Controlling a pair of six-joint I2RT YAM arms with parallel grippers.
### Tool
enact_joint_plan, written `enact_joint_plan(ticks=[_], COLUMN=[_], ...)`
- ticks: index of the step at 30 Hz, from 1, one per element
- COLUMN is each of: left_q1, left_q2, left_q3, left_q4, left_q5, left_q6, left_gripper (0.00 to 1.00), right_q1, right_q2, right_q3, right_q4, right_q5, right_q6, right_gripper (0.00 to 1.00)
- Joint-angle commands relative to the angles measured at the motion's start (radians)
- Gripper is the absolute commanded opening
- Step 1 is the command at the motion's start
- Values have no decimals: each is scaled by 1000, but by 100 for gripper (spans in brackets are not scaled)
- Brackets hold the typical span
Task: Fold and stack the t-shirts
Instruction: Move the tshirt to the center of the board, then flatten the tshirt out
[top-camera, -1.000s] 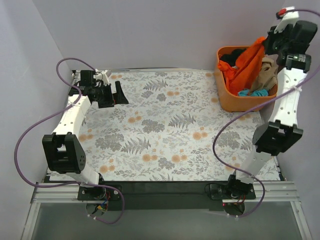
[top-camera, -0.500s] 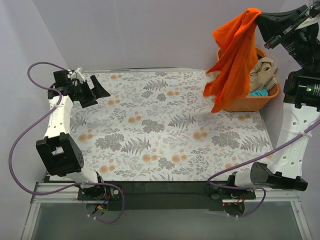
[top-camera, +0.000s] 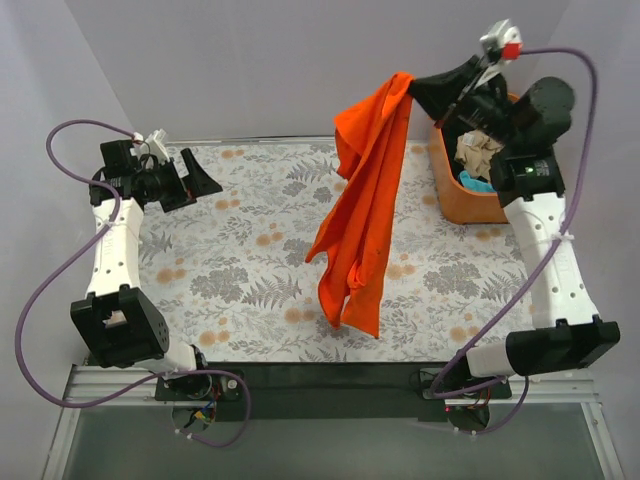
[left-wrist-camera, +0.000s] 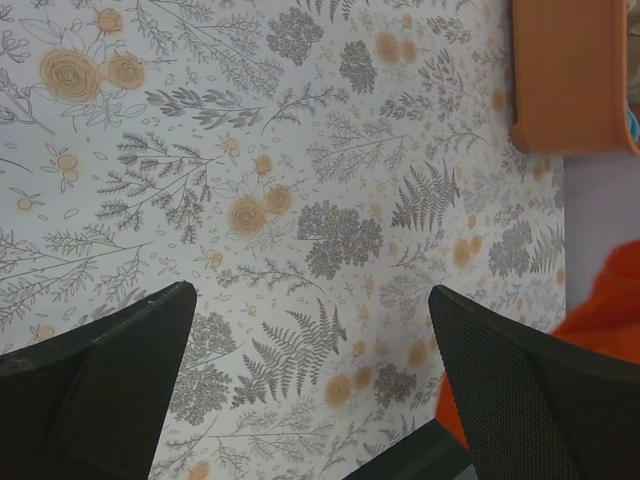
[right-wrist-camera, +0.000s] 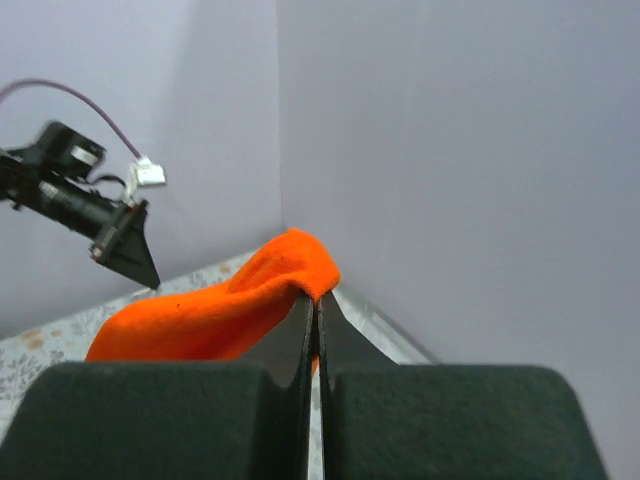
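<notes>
My right gripper (top-camera: 418, 88) is shut on the bright orange t-shirt (top-camera: 362, 210) and holds it high over the middle of the table; the cloth hangs down in a long bunch with its lower end near the table's front. In the right wrist view the shirt (right-wrist-camera: 215, 315) bulges out past the closed fingertips (right-wrist-camera: 317, 305). My left gripper (top-camera: 205, 178) is open and empty at the far left, well above the floral table cover (left-wrist-camera: 300, 200); a corner of the orange shirt (left-wrist-camera: 600, 320) shows at its right edge. Beige (top-camera: 480, 152) and turquoise (top-camera: 476, 182) t-shirts lie in the basket.
The rigid orange plastic basket (top-camera: 462, 203) stands at the far right of the table, also seen in the left wrist view (left-wrist-camera: 565, 80). Purple walls close in the back and both sides. Purple cables loop beside both arms.
My right gripper has swung left from above the basket, carrying the orange t-shirt out over the middle of the table, where it now hangs longer. The left arm has barely moved.
</notes>
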Motion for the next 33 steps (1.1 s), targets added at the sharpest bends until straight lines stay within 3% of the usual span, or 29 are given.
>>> enact_joint_plan(ticks=[1, 3, 6, 8, 11, 13, 14, 18, 21, 25, 33], left_q1=[-1, -2, -30, -93, -194, -284, -306, -416, -470, -478, -501], left_q2=[-8, 2, 26, 62, 113, 160, 186, 334, 476, 628, 838], left_q3=[16, 11, 0, -1, -10, -21, -24, 32, 147, 307, 497], left_q4=[-49, -59, -81, -93, -104, -80, -73, -43, -6, 45, 28], left_q5=[30, 39, 18, -18, -52, -65, -62, -110, -147, -161, -131], left_q6=[74, 147, 247, 293, 371, 385, 393, 410, 378, 333, 287], left_gripper=[98, 98, 98, 98, 98, 93, 91, 84, 81, 78, 79], right_q1=[16, -5, -27, -33, -129, -167, -180, -180, -172, -169, -122], right_q2=[-13, -38, -47, -3, 33, 48, 59, 143, 258, 398, 530], right_q3=[-219, -412, -540, -588, -632, -637, -628, -551, -447, -333, -189], right_q4=[-27, -56, -217, -375, -470, -497, -521, -569, -619, -661, -733], right_q5=[124, 152, 244, 356, 376, 361, 361, 373, 387, 411, 379], right_q6=[-137, -211, -384, -510, -570, -595, -624, -644, -658, -662, -630], right_gripper=[1, 1, 1, 16, 33, 50, 53, 59, 54, 49, 52])
